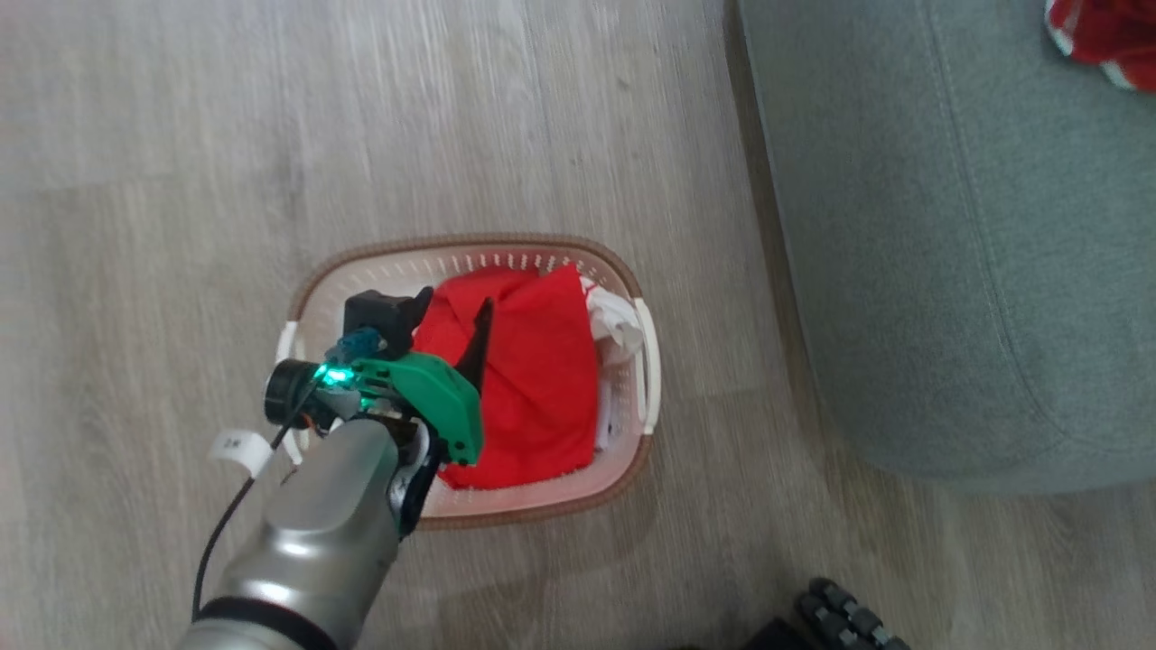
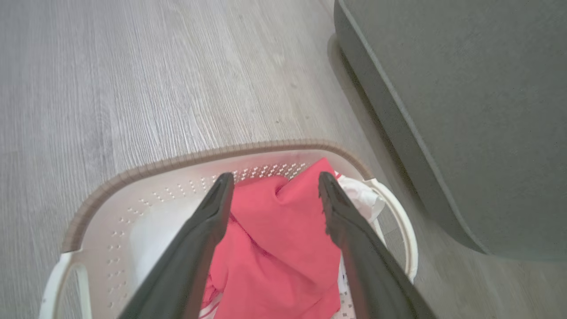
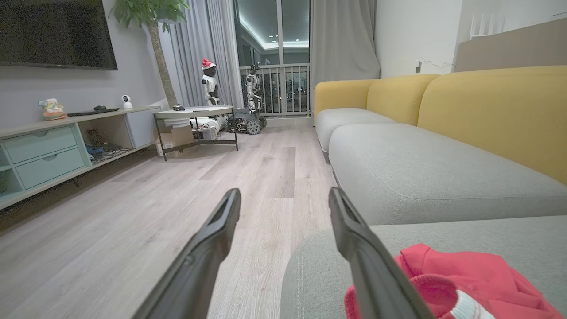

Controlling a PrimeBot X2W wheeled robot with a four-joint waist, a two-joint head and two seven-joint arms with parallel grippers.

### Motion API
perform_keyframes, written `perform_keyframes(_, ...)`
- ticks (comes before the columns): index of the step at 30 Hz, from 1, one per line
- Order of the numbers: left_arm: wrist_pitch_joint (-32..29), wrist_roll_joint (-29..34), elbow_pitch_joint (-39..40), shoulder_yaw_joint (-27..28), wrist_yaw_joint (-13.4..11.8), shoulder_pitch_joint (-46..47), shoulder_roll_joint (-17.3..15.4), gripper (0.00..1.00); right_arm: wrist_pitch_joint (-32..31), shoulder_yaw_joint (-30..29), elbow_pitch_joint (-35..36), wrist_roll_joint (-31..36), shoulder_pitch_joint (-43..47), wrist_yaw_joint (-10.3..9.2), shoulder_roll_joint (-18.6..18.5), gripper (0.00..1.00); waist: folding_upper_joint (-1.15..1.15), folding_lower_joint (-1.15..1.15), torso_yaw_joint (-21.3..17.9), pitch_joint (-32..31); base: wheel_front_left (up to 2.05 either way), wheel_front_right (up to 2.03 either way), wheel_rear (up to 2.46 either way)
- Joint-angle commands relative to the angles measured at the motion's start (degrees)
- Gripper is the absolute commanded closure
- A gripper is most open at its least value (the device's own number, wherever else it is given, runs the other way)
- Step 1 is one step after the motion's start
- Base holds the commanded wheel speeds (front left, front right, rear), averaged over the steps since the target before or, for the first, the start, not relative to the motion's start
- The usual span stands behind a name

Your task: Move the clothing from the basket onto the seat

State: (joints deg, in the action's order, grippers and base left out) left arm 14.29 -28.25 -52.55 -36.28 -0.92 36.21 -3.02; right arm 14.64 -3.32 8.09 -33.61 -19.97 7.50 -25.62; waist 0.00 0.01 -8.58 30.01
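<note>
No text, brand, number or sign can be read. A dark mark is printed on the white tag [image 1: 239, 449] fixed to the black cable [image 1: 217, 533] in the head view, but it is too blurred to be made out. In the right wrist view a small pale label [image 3: 168, 145] is seen on the front of the cardboard box [image 3: 177, 136], and its print is too small to be deciphered.

Fingers spread wide, nothing held: left end effector [image 2: 274, 177]; right end effector [image 3: 284, 192] likewise.
</note>
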Motion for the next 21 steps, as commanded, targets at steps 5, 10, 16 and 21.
perform_keyframes(5, 0.7, -2.2, -5.9, -0.5, 2.1, 3.6, 0.1, 0.00, 0.4, -0.6, 2.2, -0.9, -2.2, -0.01, -2.1, 0.00, 0.00, -0.01, -2.4, 5.1, 0.00, 0.00, 0.00)
perform_keyframes(10, -1.0, -5.6, -9.9, -4.7, 3.3, 6.5, 0.1, 0.00, 0.4, -0.2, 2.8, -0.8, -4.6, -0.01, -2.4, 0.00, 0.00, -0.01, -4.2, 8.8, 0.00, 0.00, 0.00)
perform_keyframes(16, -4.1, -8.3, -12.8, -9.4, 4.0, 9.9, 0.1, 0.00, 0.4, 0.0, 3.4, -1.1, -7.3, -0.01, -2.4, 0.00, 0.00, -0.01, -6.2, 13.1, 0.00, 0.00, 0.00)
perform_keyframes(21, -6.0, -11.0, -14.2, -11.4, 5.1, 12.7, 0.1, 0.00, 0.4, 0.2, 3.7, -1.3, -9.0, -0.01, -2.0, 0.00, 0.00, -0.01, -8.0, 17.0, 0.00, 0.00, 0.00)
